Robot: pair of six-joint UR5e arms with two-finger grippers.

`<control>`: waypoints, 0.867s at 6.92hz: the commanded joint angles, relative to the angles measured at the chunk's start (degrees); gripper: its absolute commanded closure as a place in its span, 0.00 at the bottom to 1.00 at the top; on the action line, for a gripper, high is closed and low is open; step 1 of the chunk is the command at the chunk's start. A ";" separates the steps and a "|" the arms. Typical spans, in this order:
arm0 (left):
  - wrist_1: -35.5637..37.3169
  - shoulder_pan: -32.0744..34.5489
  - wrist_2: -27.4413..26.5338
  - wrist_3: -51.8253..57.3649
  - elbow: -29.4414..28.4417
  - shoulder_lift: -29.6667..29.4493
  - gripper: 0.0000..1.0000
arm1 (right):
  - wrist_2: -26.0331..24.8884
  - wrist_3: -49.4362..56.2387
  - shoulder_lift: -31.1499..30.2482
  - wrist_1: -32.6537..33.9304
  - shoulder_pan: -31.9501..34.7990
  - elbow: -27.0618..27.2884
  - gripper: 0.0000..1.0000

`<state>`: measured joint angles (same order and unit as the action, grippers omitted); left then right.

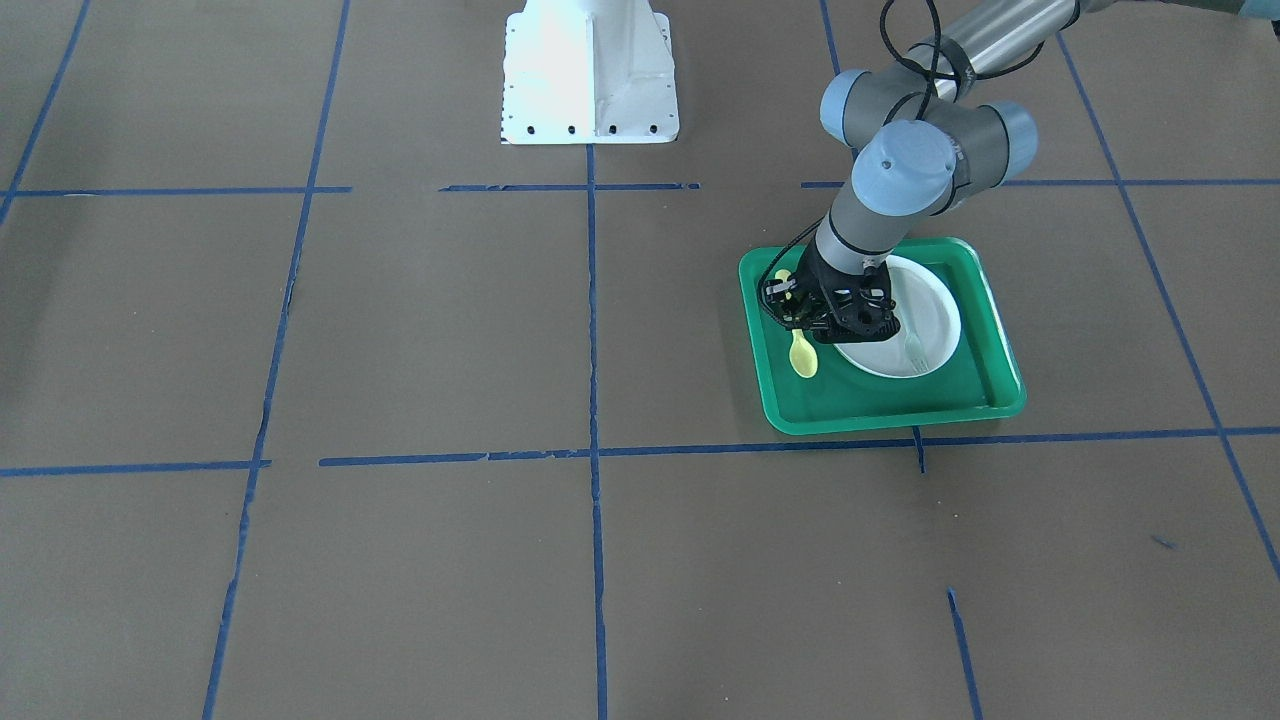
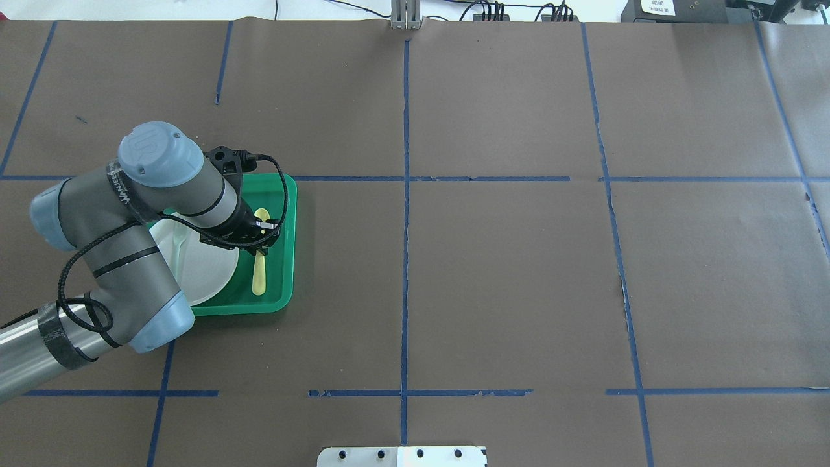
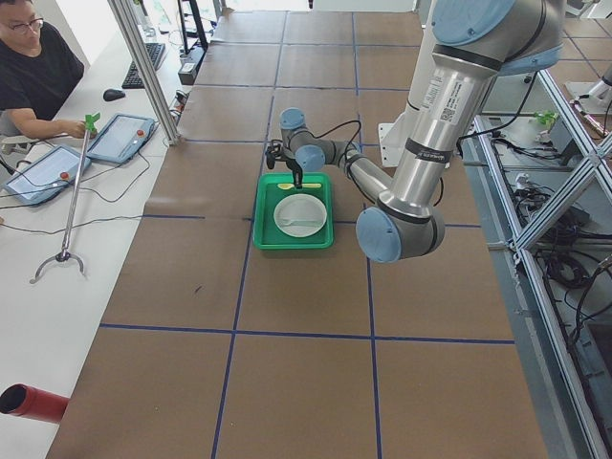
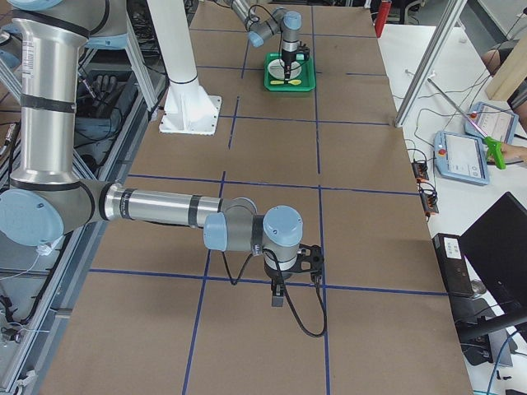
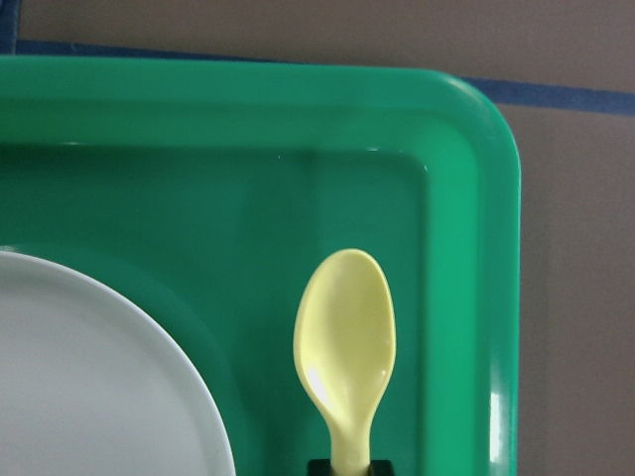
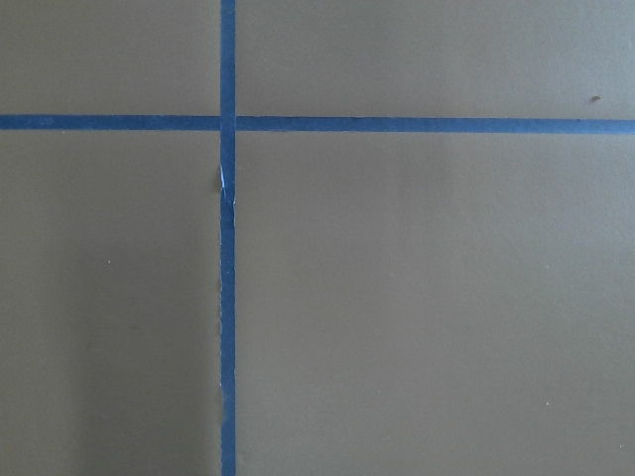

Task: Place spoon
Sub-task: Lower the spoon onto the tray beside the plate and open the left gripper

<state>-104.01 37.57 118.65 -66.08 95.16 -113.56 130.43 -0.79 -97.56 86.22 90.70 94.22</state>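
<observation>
Spoon [image 2: 259,275], yellow, lying within the green tray [image 2: 286,194], in the strip between the white plate [image 2: 207,272] and the tray wall on the side toward the table's middle. Long axis runs from the robot's side to the far side, parallel to that wall and close to vertical in the overhead view. The oval bowl points away from the robot and the slim handle points back toward it; in the front-facing view the bowl is accordingly the end nearer the camera. The spoon lies just beside the plate's rim and does not overlap it. Whether it rests on the tray floor or sits just above it cannot be told. Left gripper [image 2: 259,241] stands over the handle just behind the bowl, pointing down. In the left wrist view dark fingertips [image 5: 319,468] sit drawn in tight on both sides of the handle, so the fingers are closed on the spoon. A pale translucent fork [image 1: 915,350] lies on the plate, on its side away from the spoon. The tray sits on the brown table [image 2: 506,272], which is marked with blue tape lines [image 6: 228,297]. Right gripper [image 4: 278,300] hangs over bare table well apart from the tray; it appears only in the right side view, so its finger opening cannot be told.
</observation>
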 commanded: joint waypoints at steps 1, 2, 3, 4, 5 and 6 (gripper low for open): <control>-0.14 -0.13 0.09 0.68 -0.06 0.18 0.57 | 0.00 0.09 0.00 0.00 0.00 0.00 0.00; -1.19 -0.13 0.17 0.77 0.29 0.35 0.30 | 0.00 0.00 0.00 0.00 0.00 0.00 0.00; -1.11 0.14 0.26 0.78 1.25 0.61 0.27 | 0.00 0.00 0.00 0.00 0.00 0.00 0.00; -0.59 0.83 0.26 0.78 3.61 0.70 0.27 | 0.00 0.00 0.00 0.00 0.00 0.00 0.00; 1.85 2.58 0.26 0.95 6.07 0.79 0.12 | 0.00 0.09 0.00 0.00 0.00 0.00 0.00; 5.79 3.03 0.18 1.04 9.92 0.88 0.00 | 0.00 0.00 0.00 -0.09 0.00 0.00 0.00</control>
<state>-102.06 39.61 118.89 -65.17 101.06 -112.79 130.43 -0.75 -97.56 86.21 90.70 94.22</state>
